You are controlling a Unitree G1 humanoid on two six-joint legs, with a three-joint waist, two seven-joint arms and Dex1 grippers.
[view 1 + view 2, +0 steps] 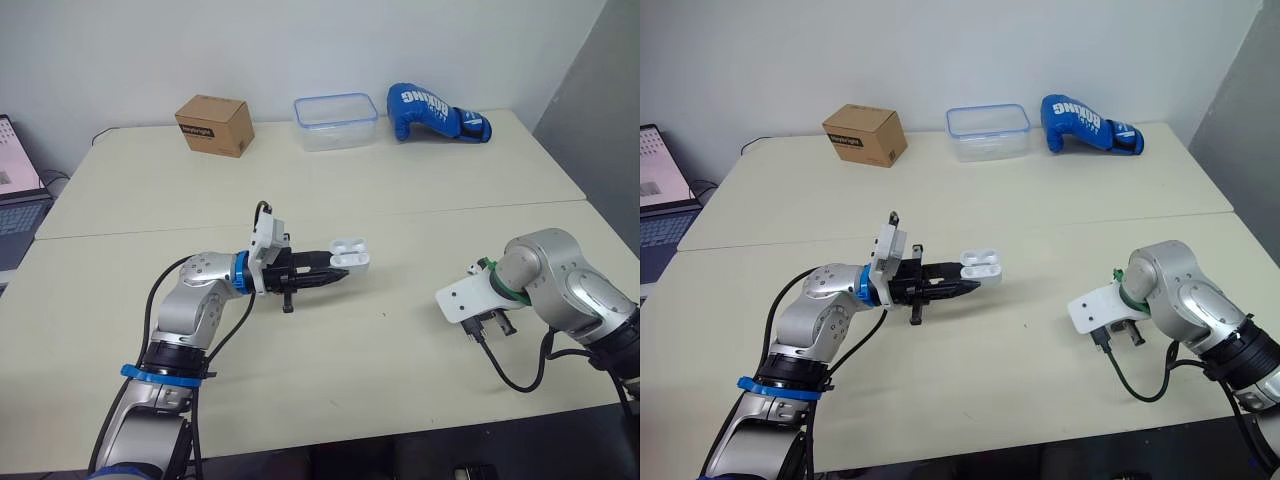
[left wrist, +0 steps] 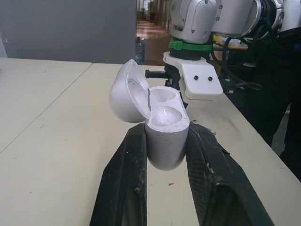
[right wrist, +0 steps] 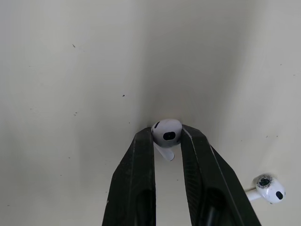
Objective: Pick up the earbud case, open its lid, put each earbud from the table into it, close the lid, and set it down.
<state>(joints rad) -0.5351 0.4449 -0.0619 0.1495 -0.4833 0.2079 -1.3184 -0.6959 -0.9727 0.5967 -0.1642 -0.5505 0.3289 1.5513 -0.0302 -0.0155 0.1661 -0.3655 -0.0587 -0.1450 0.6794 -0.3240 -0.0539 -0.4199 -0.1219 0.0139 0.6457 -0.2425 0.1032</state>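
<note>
- My left tool [image 1: 335, 277] is clamping the earbud case [image 1: 350, 255], lid open;
- right tool [image 3: 167, 133], well right of the case, is pinching one earbud [image 3: 167, 130];
- I am judging: next, carrying it into an empty socket.

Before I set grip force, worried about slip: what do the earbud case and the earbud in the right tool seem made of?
Earbud case: probably hard white plastic, glossy; soft highlights show on its open lid and wells. Earbud: seemingly the same smooth white plastic, with a dark mesh opening. Both look slick.
</note>
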